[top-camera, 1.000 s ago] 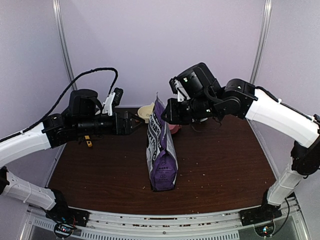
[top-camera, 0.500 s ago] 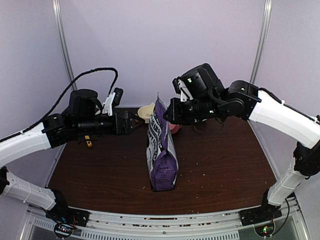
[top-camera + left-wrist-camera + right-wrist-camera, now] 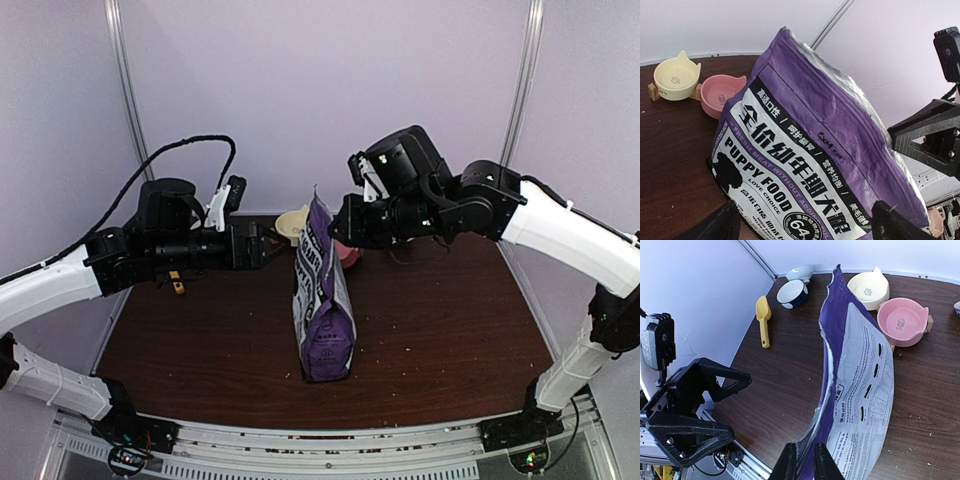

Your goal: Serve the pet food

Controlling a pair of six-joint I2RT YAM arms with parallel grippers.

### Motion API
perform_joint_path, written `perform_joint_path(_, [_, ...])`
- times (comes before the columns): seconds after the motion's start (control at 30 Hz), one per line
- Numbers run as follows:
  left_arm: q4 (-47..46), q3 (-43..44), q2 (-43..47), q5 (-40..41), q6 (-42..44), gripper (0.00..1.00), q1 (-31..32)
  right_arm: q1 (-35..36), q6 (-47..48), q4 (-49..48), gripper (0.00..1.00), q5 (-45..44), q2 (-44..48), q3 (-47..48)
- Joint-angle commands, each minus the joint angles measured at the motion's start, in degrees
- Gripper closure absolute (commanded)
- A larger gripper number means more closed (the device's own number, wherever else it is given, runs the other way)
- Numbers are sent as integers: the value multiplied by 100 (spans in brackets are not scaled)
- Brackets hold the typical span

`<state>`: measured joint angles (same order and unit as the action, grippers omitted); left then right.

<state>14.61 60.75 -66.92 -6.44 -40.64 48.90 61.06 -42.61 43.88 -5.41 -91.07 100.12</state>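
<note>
brown table [image 3: 450, 320] | purple bag [image 3: 322, 300] upright, pink bowl [image 3: 902, 321] behind | left tool [image 3: 262, 245] spread | right tool [image 3: 805, 462] pinching bag top

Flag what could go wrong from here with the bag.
The right hand pinches only the thin top edge of the upright puppy food bag; it may slip, or pull the bag over. The open left hand faces the bag's printed side; pushing in could tip it toward the pink bowl.
</note>
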Motion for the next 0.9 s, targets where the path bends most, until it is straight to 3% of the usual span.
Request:
perform_joint_path(0.0, [-301, 73, 37, -66, -33, 6, -39, 24, -19, 54, 86, -205, 42, -64])
perform_joint_path(0.63, [-369, 34, 86, -24, -56, 6, -39, 25, -92, -408, 97, 328, -256, -375])
perform_joint_path(0.87, [-874, -107, 141, -234, -281, 5, -97, -21, -108, -1693, 100, 1330, -75, -1140])
